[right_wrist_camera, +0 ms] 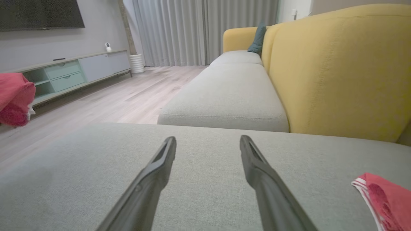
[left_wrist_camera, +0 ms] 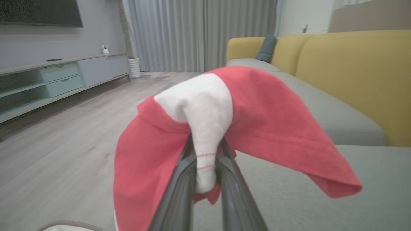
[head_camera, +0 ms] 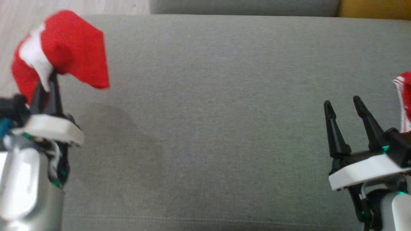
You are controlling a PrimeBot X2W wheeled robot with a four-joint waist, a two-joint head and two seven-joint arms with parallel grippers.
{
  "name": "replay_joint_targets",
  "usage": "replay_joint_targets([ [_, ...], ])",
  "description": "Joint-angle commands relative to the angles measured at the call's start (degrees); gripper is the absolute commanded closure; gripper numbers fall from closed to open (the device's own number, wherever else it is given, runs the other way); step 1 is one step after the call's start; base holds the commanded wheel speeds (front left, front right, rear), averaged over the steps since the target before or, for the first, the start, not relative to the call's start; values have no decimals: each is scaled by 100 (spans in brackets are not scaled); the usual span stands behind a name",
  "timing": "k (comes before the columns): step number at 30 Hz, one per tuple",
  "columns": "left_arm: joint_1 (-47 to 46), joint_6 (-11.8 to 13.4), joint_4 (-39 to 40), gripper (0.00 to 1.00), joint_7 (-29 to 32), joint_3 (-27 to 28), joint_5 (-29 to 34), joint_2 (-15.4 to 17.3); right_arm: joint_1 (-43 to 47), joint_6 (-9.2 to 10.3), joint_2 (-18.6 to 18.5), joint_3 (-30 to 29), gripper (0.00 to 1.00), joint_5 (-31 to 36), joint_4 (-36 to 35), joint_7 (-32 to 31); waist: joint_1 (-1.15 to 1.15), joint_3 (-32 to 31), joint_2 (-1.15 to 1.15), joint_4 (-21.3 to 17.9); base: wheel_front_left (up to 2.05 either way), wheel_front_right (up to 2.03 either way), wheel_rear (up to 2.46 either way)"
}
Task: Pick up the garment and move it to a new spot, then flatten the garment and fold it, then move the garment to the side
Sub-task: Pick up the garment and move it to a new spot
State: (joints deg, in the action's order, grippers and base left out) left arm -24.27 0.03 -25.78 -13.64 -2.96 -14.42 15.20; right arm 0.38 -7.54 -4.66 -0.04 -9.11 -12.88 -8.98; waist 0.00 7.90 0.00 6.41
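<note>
Fingers first: found the left fingers [head_camera: 54,93] clenched on the garment [head_camera: 74,48] in the head view, holding it raised above the left end of the grey seat cushion [head_camera: 224,122], close to the edge by the pale floor [head_camera: 64,4]. Noted the right fingers [head_camera: 334,128] spread wide and empty at the cushion's right end, well apart from the garment, with a second red cloth [head_camera: 406,96] just beyond them at the frame's edge. Saw bare cushion between the two arms. In the left wrist view, confirmed the grip: pinched between the fingers [left_wrist_camera: 179,189], a white panel [left_wrist_camera: 202,102] of the garment [left_wrist_camera: 273,122], with red fabric draped to both sides and the longer flap trailing to that view's right, above the cushion. Cannot tell whether that flap touches it. In the right wrist view, confirmed the right fingers [right_wrist_camera: 154,173] parted over bare cushion, nothing between them. Spotted the garment [right_wrist_camera: 14,96] at the far left edge, raised, and the second red cloth [right_wrist_camera: 385,199] resting on the cushion at lower right. Judged the pick-up done and the placing not yet done, with free cushion to the robot's right of the held garment. Expect a rightward carry by the left arm, the nearer one, before any flattening. Cannot tell the garment's true long axis while bunched.
</note>
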Motion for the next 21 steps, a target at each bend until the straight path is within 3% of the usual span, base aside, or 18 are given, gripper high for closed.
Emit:
replay_joint_targets([
  [1,45,79,553,100,82,126,68,159,-68,5,-4,113,0,-59,-190,83,0,-89,0,-174,0,0,0],
  [6,889,244,1924,100,579,-171,243,60,-45,5,33,152,0,-67,-153,135,0,-75,0,-453,0,0,0],
  [11,1236,294,2706,100,961,-665,436,-156,-113,5,40,217,0,-21,-170,168,0,66,0,-830,0,0,0],
  [14,1189,209,2783,100,1067,-1051,539,-331,-177,5,69,254,0,-35,-201,200,0,227,0,-1116,0,0,0],
  [21,542,-284,2000,100,1295,-2079,883,-665,-299,5,133,304,0,-123,-152,355,0,746,0,-1894,0,0,0],
])
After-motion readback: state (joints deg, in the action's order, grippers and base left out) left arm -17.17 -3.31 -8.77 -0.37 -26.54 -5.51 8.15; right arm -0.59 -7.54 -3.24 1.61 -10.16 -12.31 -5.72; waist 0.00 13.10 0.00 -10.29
